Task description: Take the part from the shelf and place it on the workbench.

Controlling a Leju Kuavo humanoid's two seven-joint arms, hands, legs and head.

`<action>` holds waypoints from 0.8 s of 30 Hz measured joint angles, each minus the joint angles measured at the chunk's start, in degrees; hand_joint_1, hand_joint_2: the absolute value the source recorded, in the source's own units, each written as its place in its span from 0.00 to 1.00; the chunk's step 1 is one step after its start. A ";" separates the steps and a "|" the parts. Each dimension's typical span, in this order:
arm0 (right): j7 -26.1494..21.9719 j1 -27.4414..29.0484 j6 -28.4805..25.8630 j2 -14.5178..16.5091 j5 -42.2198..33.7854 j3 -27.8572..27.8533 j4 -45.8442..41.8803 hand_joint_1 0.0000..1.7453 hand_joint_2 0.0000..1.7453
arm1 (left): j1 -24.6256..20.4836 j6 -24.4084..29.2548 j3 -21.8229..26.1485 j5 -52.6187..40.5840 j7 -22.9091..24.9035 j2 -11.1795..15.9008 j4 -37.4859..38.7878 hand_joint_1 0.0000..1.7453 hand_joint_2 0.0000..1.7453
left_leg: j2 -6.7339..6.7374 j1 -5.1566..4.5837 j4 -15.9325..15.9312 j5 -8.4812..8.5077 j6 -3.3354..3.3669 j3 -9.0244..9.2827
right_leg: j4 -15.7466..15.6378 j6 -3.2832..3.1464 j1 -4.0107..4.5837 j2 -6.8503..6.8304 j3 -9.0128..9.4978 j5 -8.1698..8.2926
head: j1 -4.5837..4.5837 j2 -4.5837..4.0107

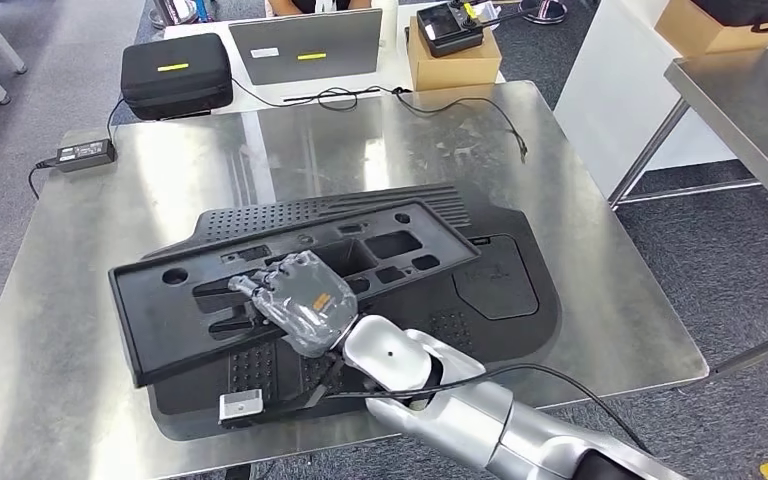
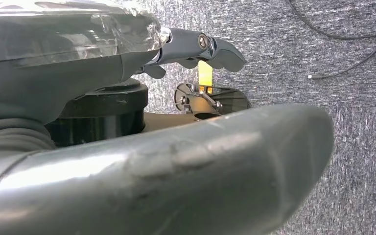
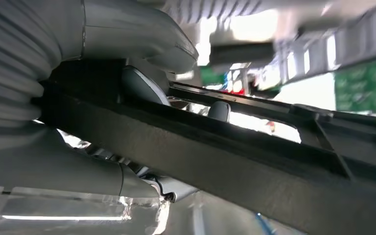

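Right hand (image 1: 300,300) grips the long black plastic panel (image 1: 260,270) mid-frame, fingers through a slot. Its long axis runs lower-left to upper-right across the steel counter (image 1: 80,260). Left hand (image 2: 196,49) looks open, holding nothing.

The workbench (image 1: 580,300) is brushed metal, smooth and glossy, with blurred reflections. The part (image 1: 190,300) is matt black plastic, fairly smooth; the panel (image 1: 505,290) under it looks the same plastic, with ribbed and grid-textured areas. The right hand (image 1: 300,300) is grey plastic under a clear, shiny film, and the arm (image 1: 480,415) is polished silver metal. The box (image 1: 455,65) is plain brown cardboard. The case (image 1: 177,75) is black with a fine cloth-like surface. The floor (image 2: 352,122) is rough grey carpet.
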 joint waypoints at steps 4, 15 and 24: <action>-2.47 -0.04 0.88 2.06 -2.01 2.20 3.94 1.00 1.00 | -0.03 0.17 0.00 0.02 0.42 0.00 0.00 0.00 0.00 | 0.01 0.00 -0.15 0.04 -0.05 0.11 | 0.00 -0.02 0.00 0.02 0.00 -0.01 | -0.04 0.00; -9.59 -0.04 7.71 5.37 -9.94 6.44 9.99 1.00 1.00 | -0.13 1.78 0.00 -0.37 0.38 -0.06 0.00 0.00 0.00 | 0.10 0.00 -0.30 0.05 -0.08 0.33 | -0.01 -0.06 0.00 0.11 0.08 -0.01 | -0.18 0.00; -10.80 -0.17 9.92 6.62 -12.81 8.51 11.75 1.00 1.00 | -0.15 2.33 0.00 -1.00 -0.50 -0.20 0.00 0.00 0.00 | 0.12 0.00 -0.34 0.06 -0.10 0.60 | -0.02 -0.10 0.00 0.13 0.31 -0.02 | -0.09 0.00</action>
